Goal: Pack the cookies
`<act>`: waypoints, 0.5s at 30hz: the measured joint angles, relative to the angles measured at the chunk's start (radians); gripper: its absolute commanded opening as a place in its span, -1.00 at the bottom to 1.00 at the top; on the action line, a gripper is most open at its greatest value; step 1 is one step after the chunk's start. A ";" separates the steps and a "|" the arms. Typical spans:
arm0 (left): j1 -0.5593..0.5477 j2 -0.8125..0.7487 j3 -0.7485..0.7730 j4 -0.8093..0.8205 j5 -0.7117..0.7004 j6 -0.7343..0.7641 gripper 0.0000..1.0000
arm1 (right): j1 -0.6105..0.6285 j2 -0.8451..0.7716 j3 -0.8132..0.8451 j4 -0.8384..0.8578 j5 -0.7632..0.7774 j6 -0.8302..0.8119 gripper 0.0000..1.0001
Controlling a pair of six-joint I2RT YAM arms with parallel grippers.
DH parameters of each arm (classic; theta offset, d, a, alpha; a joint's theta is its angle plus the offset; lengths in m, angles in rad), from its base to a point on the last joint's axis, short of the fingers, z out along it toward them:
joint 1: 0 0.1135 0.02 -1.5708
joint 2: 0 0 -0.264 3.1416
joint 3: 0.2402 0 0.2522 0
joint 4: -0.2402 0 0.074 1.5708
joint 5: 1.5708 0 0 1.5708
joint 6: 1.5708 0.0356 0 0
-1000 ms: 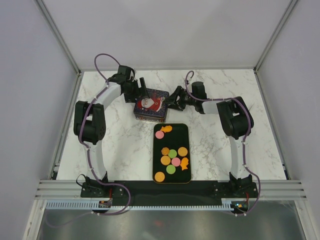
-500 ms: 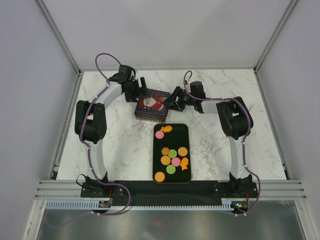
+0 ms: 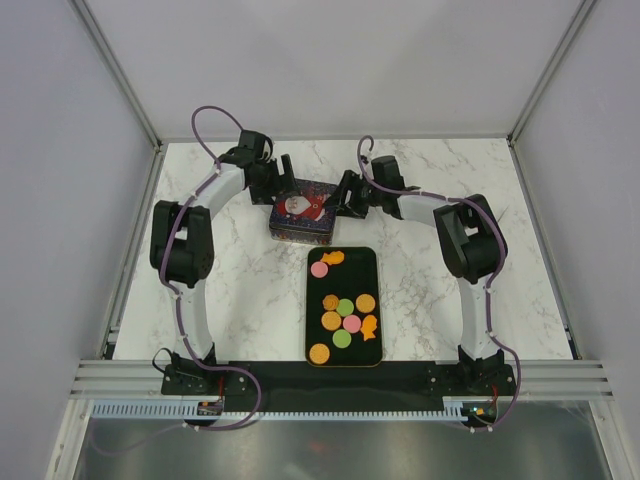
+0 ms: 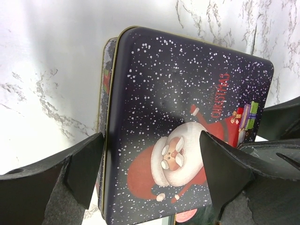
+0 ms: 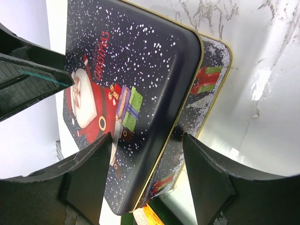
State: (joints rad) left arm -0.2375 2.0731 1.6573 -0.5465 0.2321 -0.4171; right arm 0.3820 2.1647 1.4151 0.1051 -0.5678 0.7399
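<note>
The cookies, round and fish-shaped in orange, pink and green, lie on a black tray at the table's middle. Behind it stands a dark Christmas tin with a Santa lid. The lid sits slightly askew, so the base shows past its rim. My left gripper is open, one finger beside the tin's left side and the other over the lid. The open right gripper straddles the lid's right edge. Each wrist view shows a single cookie: a pink cookie and an orange cookie.
The marble table is enclosed by plain grey walls. Both arms reach to the far middle and meet over the tin. The tray lies between the two arm bases, close to the tin's front edge.
The right gripper has turned slightly, staying at the tin's right edge. The left gripper and the tin have barely shifted.
</note>
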 measured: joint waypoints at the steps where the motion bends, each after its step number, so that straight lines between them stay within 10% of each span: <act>1: 0.000 0.000 0.000 0.000 -0.003 0.000 0.82 | 0.001 -0.001 0.004 -0.009 0.005 -0.006 0.39; 15: 0.001 -0.023 -0.031 -0.003 -0.048 0.000 0.87 | 0.011 -0.006 0.044 -0.091 0.043 -0.066 0.40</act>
State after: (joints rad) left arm -0.2367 2.0499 1.6268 -0.5499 0.1841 -0.4175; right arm 0.3935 2.1590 1.4590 0.0139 -0.5251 0.6739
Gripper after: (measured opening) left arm 0.929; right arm 0.698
